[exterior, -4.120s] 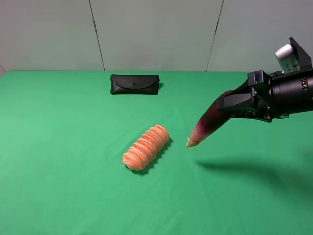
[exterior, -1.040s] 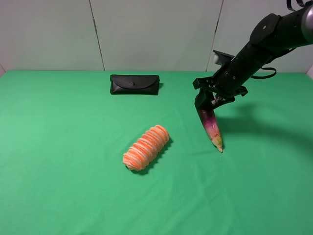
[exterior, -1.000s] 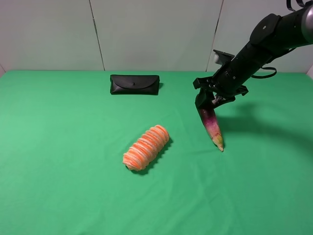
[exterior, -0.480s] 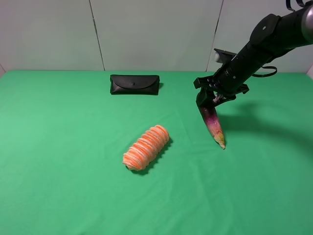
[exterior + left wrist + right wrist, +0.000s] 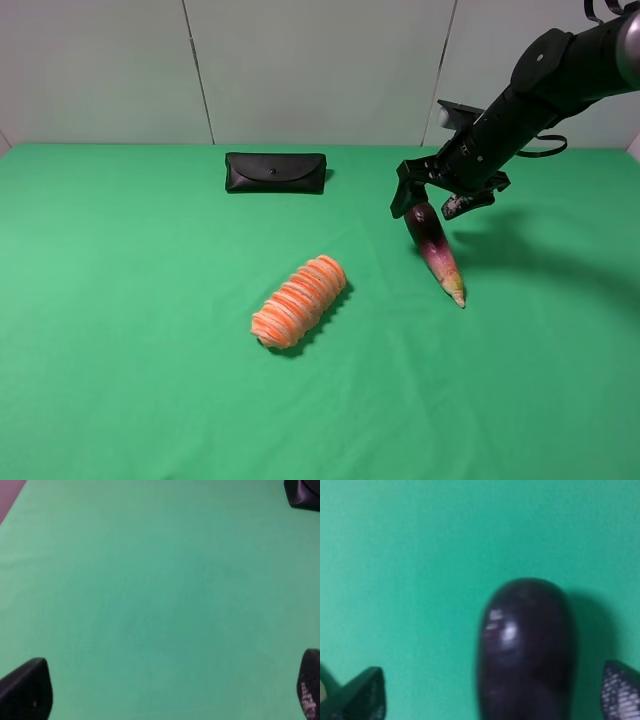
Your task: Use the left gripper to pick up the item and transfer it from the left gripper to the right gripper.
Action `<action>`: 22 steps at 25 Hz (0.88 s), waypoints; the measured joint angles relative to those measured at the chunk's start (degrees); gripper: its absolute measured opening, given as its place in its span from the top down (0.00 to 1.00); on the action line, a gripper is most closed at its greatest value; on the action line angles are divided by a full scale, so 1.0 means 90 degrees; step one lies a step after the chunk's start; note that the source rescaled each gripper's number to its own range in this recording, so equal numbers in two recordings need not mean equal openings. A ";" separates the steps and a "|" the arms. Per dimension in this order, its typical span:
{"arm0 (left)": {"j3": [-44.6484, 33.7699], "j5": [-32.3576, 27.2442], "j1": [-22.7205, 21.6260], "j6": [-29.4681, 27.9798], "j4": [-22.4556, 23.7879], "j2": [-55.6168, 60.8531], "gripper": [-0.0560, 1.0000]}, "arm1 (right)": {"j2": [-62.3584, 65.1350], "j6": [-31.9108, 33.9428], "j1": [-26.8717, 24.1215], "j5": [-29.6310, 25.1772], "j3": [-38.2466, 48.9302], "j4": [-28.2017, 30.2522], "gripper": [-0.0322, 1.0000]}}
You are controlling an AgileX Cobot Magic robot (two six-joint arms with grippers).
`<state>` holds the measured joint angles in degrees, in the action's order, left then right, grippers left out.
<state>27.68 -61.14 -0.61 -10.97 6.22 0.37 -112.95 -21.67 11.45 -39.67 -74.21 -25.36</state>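
Note:
The dark purple eggplant (image 5: 433,245) lies slanted on the green cloth right of centre, its pale tip toward the front. Its thick end sits between the spread fingers of my right gripper (image 5: 428,207), which is open just above it. In the right wrist view the glossy dark end of the eggplant (image 5: 525,640) fills the gap of the right gripper (image 5: 492,695), and both fingertips stand well apart from it. My left gripper (image 5: 167,695) is open and empty over bare cloth. It does not show in the exterior high view.
An orange-and-white ribbed roll (image 5: 299,301) lies at the centre of the green table (image 5: 120,350). A black flat pouch (image 5: 275,172) lies at the back; its corner shows in the left wrist view (image 5: 302,492). The right arm (image 5: 540,85) reaches in from the upper right.
My right gripper has opened and let go of the eggplant, which had hung from it tip down. The eggplant now leans lower, its tip slid slightly right. The roll and pouch stayed put.

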 joint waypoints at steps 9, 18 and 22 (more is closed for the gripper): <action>0.0000 0.0000 0.0000 0.0000 0.0000 0.0000 0.02 | 0.0000 0.0000 0.0000 0.0000 0.0000 0.0012 0.00; 0.0000 0.0000 0.0000 0.0000 0.0000 0.0000 0.02 | 0.0050 0.0000 0.0000 -0.0185 -0.0050 0.0039 0.00; 0.0000 0.0000 0.0000 0.0000 0.0000 0.0000 0.02 | 0.0371 0.0136 0.0000 -0.0411 -0.0095 0.0097 0.00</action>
<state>27.68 -61.14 -0.61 -10.97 6.22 0.37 -109.61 -20.44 11.45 -43.37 -75.06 -24.49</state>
